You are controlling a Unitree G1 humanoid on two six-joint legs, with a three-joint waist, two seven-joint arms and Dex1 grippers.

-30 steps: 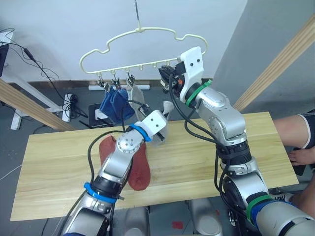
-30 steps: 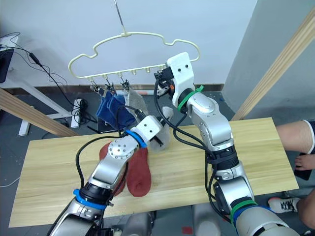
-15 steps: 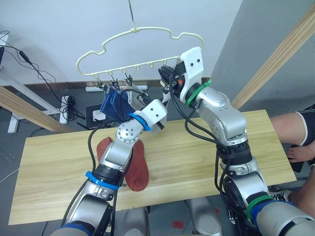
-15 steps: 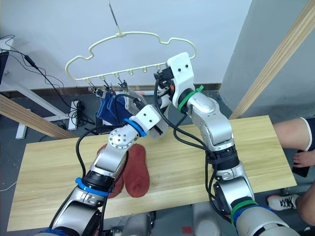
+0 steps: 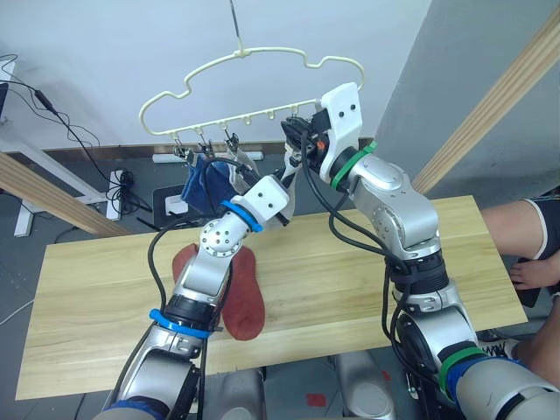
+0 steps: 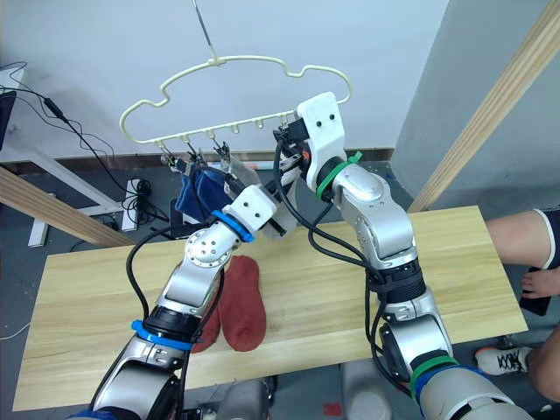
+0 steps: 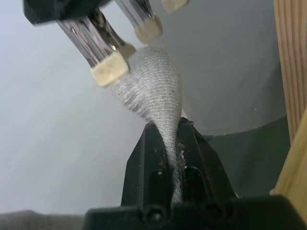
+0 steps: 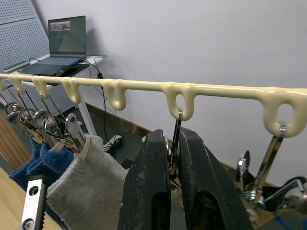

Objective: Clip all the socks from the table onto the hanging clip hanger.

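Three socks already hang at the left end of the hanger (image 5: 249,61): two blue (image 5: 203,184) and one grey (image 8: 84,189). Two red socks (image 5: 242,297) lie side by side on the surface (image 5: 367,262).

We judge the fourth sock to be the step in hand. Our left gripper (image 7: 165,143) is clamped on a grey sock (image 7: 153,91), holding its free end up near the pads of an open clip (image 7: 103,57).

Our right gripper (image 8: 172,158) is closed on a clip (image 8: 175,129) under the bar, seemingly squeezing it open.

Next we need to push the sock's edge between the pads, then ease the right squeeze before letting go.

Our left arm reaches up and forward from the surface; the right is raised high, its wrist bent toward the bar.
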